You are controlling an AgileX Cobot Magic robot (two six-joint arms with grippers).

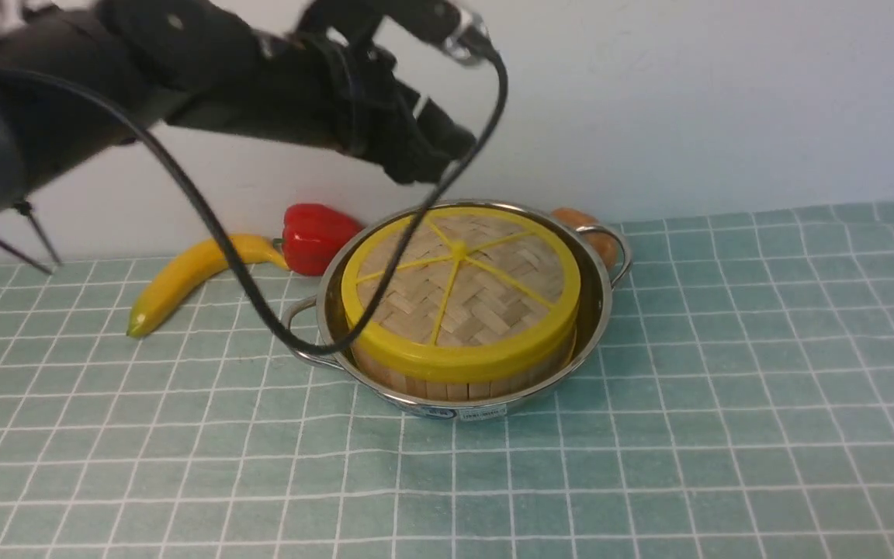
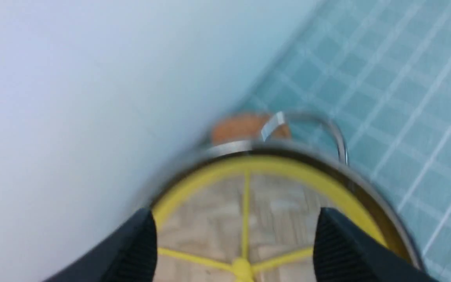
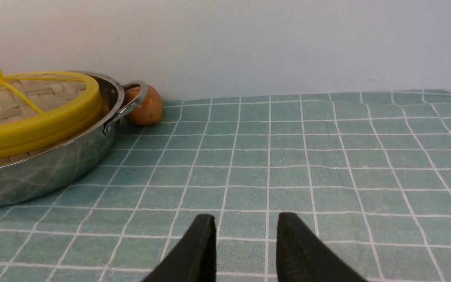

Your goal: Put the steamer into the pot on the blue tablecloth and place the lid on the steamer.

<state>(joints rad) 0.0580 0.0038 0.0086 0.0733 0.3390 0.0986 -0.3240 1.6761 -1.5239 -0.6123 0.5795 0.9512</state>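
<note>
- Near the surface's far edge, lid caps steamer inside pot.
- Left gripper spread above lid, empty.
- Right gripper parted, empty.

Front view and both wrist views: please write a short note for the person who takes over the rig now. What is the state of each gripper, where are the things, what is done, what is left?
Left gripper: open, empty, above the lid; its fingers stand apart on either side of the centre knob, not gripping it.
Right gripper: open, empty, low over the blue tablecloth, to the right of the pot.
The pot stands on the cloth. The steamer sits inside it, and the lid lies flat on the steamer.
Done: steamer in pot, lid on.
Left: seemingly only to draw the left arm away clear of the lid.
</note>
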